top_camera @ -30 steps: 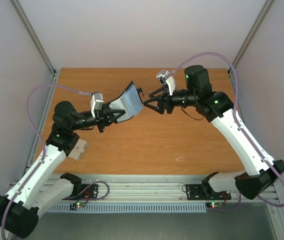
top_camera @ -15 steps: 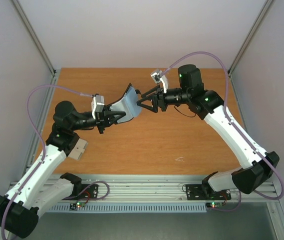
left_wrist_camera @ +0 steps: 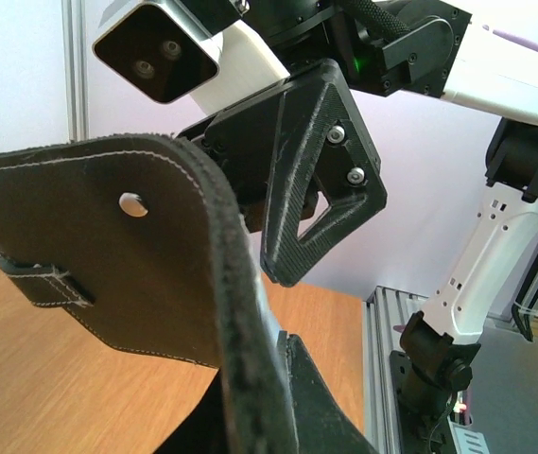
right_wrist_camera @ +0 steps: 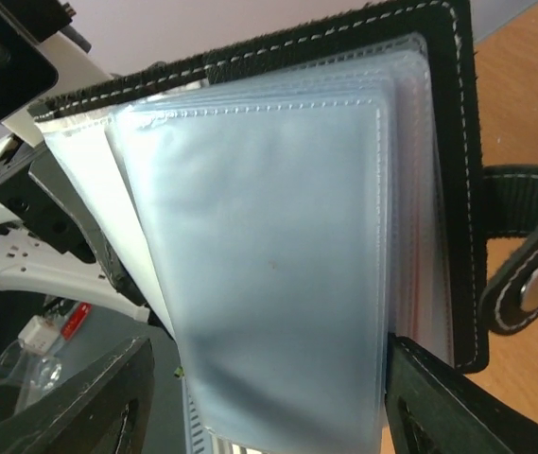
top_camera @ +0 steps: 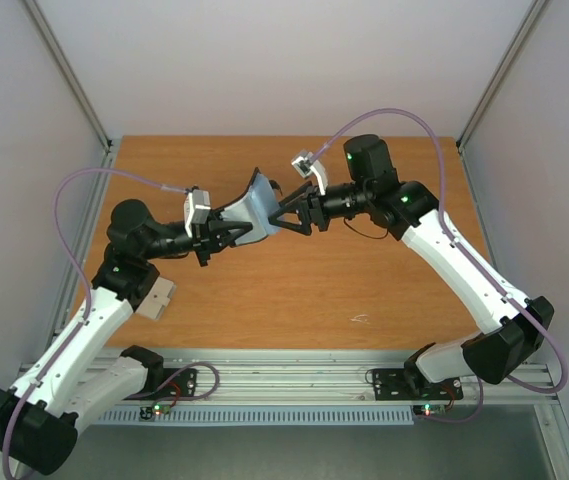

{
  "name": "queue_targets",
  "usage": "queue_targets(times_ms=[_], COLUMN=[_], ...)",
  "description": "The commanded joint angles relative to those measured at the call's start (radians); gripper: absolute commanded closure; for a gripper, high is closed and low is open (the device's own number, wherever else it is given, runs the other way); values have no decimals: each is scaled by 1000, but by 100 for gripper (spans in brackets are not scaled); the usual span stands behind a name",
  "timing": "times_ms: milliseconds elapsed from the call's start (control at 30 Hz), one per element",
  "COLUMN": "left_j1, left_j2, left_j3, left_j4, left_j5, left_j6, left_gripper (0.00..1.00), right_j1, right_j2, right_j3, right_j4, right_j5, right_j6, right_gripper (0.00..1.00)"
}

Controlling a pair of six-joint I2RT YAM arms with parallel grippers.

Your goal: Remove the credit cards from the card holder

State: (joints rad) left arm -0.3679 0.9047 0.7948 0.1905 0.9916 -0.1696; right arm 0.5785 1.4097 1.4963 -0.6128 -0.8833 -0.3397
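Observation:
The card holder (top_camera: 252, 208) hangs above the table's middle, black outside and pale blue inside. My left gripper (top_camera: 230, 232) is shut on its lower edge. In the left wrist view its black flap (left_wrist_camera: 127, 274) fills the left side, pinched in that gripper (left_wrist_camera: 261, 416). My right gripper (top_camera: 280, 222) is open, with its tips at the holder's open face. Seen from the right wrist, frosted plastic sleeves (right_wrist_camera: 269, 274) hang between the spread jaws of that gripper (right_wrist_camera: 264, 416). One dark finger (right_wrist_camera: 458, 407) lies against the sleeves' right edge. No credit cards show in the sleeves.
The wooden table (top_camera: 294, 290) lies below both arms, with grey walls around it. A snap strap (right_wrist_camera: 529, 274) sticks out from the holder's side. A small pale mark (top_camera: 361, 319) sits on the table near the front. The metal rail (top_camera: 294, 370) runs along the near edge.
My right arm has swung left until its open jaws reach the holder's sleeves. The left gripper has kept its grip, and the holder has shifted slightly left.

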Motion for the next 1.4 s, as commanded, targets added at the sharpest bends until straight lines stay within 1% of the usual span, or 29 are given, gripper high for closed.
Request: queue_targets(times_ms=[0, 33, 200, 333, 400, 500, 633, 667, 767, 867, 967, 1100, 1167, 1233, 1367], left_j1=[-5, -5, -5, -5, -5, -5, -5, -5, -5, -5, -5, -5, -5, -5, -8], left_j2=[3, 3, 3, 9, 13, 19, 18, 16, 11, 8, 7, 0, -1, 1, 1], left_j3=[39, 38, 24, 9, 5, 7, 16, 19, 13, 9, 9, 9, 12, 14, 24], left_j4=[48, 47, 38, 32, 36, 45, 66, 69, 76, 82, 85, 99, 110, 119, 143], left_j5=[6, 4, -59, -94, -108, -129, -112, -105, -93, -78, -69, -56, -47, -47, -40], left_j6=[29, 30, 25, 31, 25, 15, 2, -4, -17, -22, -14, 10, 16, 10, -16], left_gripper=[100, 100, 100, 100, 100, 100, 100, 100, 100, 100, 100, 100, 100, 100, 100], right_j1=[12, 12, 12, 31, 65, 135, 199, 204, 207, 207, 206, 170, 127, 66, -44], right_j2=[-15, -21, -53, -76, -76, -58, -23, -24, -39, -43, -54, -96, -112, -133, -175], right_j3=[-11, -11, -5, -16, -9, 20, 55, 54, 38, 36, 53, 104, 127, 115, 57], right_j4=[-50, -50, -38, 40, 72, 80, 39, 44, 82, 84, 39, -54, -111, -139, -141], right_j5=[-38, -46, -98, -112, -97, -55, 81, 135, 189, 215, 213, 143, 150, 167, 165], right_j6=[-32, -33, -13, 61, 78, 63, 23, 22, 30, 23, -13, -99, -127, -126, -115], right_gripper=[34, 36, 52, 58, 59, 58, 58, 58, 59, 59, 58, 55, 55, 55, 55])
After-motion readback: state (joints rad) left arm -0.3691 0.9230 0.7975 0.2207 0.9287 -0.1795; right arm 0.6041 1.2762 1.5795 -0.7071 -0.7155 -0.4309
